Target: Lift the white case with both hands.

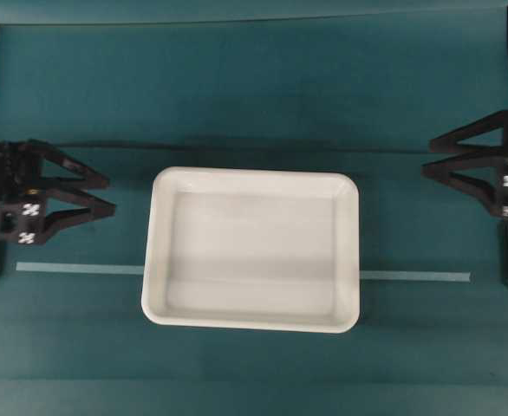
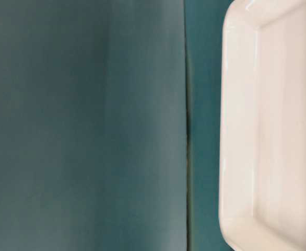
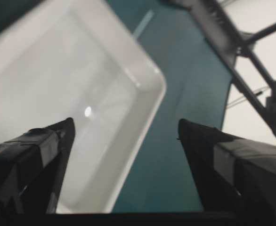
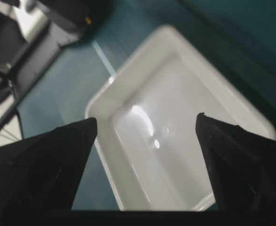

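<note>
Between both sets of jaws: white case (image 1: 251, 250) flat on bench (image 1: 254, 95); left gripper (image 1: 109, 196), right gripper (image 1: 428, 156) spread wide, clear of rim.

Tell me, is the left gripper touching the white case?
Apart. The overhead view shows bare green table between the left gripper and the white case.

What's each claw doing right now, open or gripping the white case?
Left claw: open, holding nothing, clear of the white case.
Right claw: open, holding nothing, also clear of the case.
</note>
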Tool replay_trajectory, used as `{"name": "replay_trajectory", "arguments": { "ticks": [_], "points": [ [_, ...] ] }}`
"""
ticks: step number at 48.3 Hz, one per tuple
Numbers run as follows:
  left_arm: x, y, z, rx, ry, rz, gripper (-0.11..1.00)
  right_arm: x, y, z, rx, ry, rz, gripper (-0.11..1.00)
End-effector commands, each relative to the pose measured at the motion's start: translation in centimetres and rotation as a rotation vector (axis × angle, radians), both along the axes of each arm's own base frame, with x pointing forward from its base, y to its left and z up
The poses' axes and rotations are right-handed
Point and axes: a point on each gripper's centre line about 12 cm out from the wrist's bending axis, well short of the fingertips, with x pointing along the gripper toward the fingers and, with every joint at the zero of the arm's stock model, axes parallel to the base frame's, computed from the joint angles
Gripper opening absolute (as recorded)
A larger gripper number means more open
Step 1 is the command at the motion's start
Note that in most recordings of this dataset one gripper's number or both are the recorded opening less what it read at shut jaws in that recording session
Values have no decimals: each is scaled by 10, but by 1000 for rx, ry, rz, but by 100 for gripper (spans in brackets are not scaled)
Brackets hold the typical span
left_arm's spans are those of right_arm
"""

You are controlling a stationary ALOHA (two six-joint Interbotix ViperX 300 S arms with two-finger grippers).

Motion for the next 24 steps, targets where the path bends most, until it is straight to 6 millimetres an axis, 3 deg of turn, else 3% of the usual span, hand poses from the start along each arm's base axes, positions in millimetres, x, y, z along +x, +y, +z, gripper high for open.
{"name": "replay_trajectory", "arguments": {
  "ticks": [1,24],
  "points": [
    [0,0,16,51,-46,-15,94,-3,1,15,-36,-42,7,90],
    [-40,-3,77,311,-282,-52,94,-40,11,89,-523,-325,92,90]
  ]
}}
